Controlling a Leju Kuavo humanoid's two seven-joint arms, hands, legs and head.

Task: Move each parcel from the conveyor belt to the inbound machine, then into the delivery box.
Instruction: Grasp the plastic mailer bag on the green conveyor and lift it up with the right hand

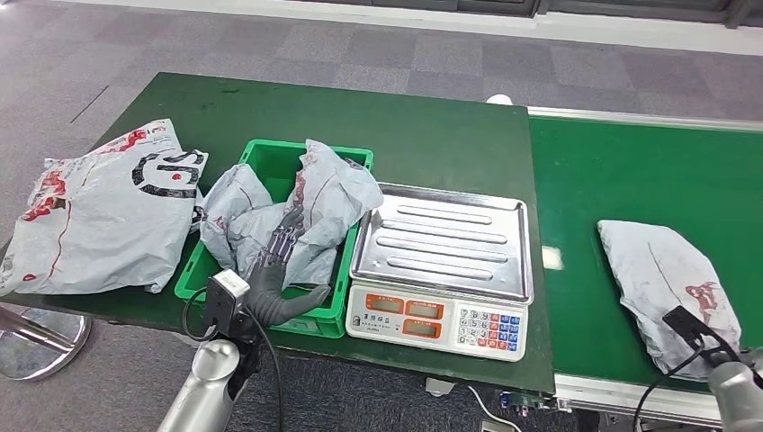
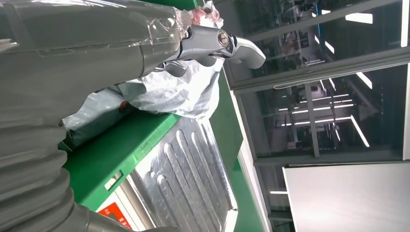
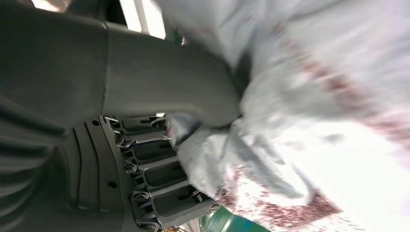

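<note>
Head view, left to right. At 9 o'clock a large grey mailer bag (image 1: 94, 211) with red and black print lies flat on the dark green table (image 1: 423, 135), its right edge just beside a green crate (image 1: 337, 310). The crate holds crumpled grey parcels (image 1: 333, 193) that rise above its rim. The left hand (image 1: 274, 279) reaches in over the crate's near rim at about 7 o'clock; its dark fingers (image 1: 286, 238) lie extended on the grey plastic and its thumb (image 1: 301, 301) stands out to the side, apart from them, so the hand is spread and rests on the parcels without enclosing any of them. In the left wrist view the thumb (image 2: 232, 46) points clear of the parcels (image 2: 174, 94), with nothing pinched.

At centre, touching the crate's right wall, stands the scale (image 1: 438, 319) with its ribbed steel pan (image 1: 445, 243) bare. At 3 o'clock the brighter green conveyor belt (image 1: 630, 171) carries one grey parcel with red print (image 1: 661, 270), lying flat near the belt's near edge. The right hand (image 3: 159, 150) is closed on this parcel (image 3: 300, 125): in the right wrist view the thumb (image 3: 169, 82) presses over a fold of the plastic and the fingers (image 3: 162, 176) curl beneath it.
</note>
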